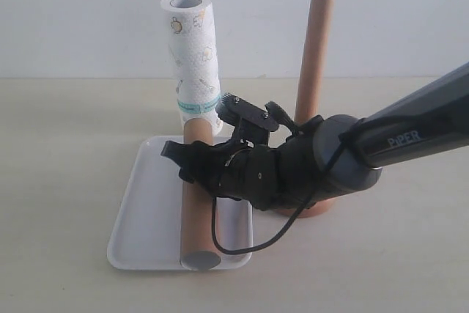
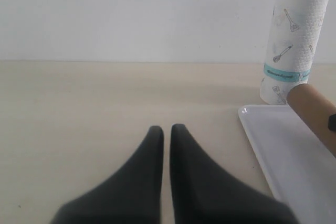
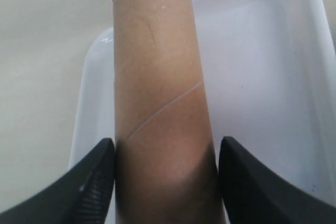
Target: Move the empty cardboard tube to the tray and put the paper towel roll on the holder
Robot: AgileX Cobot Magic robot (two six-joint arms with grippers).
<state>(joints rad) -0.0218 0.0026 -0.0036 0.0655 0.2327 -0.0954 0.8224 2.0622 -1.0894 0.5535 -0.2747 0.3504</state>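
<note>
The empty cardboard tube lies lengthwise in the white tray, its near end at the front rim. My right gripper straddles its middle. In the right wrist view the tube fills the space between the jaws of the gripper; both fingers press on it, so the gripper is holding it. The paper towel roll stands upright just behind the tray. The wooden holder stands bare to the right, its base partly hidden by my arm. My left gripper is shut and empty, well above the table.
In the left wrist view the roll, the tray's corner and the tube's far end show off to one side. The tray's floor shows beside the tube. A white wall backs the beige table.
</note>
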